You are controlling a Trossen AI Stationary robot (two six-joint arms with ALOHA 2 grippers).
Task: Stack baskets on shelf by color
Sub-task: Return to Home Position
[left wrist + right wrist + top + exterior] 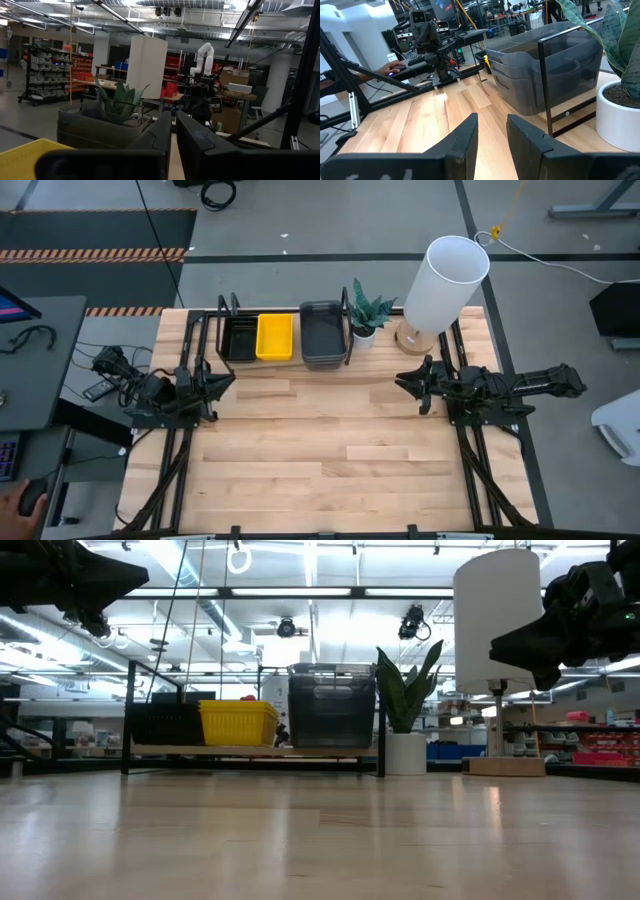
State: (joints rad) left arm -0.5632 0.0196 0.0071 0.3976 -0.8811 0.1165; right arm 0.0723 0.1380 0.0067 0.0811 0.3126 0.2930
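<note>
The shelf [210, 330] stands at the table's far edge. On its plank [250, 751] sit, from left to right, the black baskets [240, 338], the yellow baskets [275, 337] and the stacked dark grey baskets [322, 333]. The grey stack [545, 70] fills the shelf's right end. My left gripper [225, 380] hovers shut near the table's left edge, in front of the shelf, holding nothing. My right gripper [405, 380] hovers open at the right side, pointing toward the table's middle, with nothing between its fingers [465, 140].
A potted plant [365, 315] stands right of the shelf. Beside it is a tall white cylinder lamp [445, 280] on a wooden base. Bare wooden tabletop [330, 460] spreads between the arms and to the near edge. A person's hand [20, 500] rests off the table at the left.
</note>
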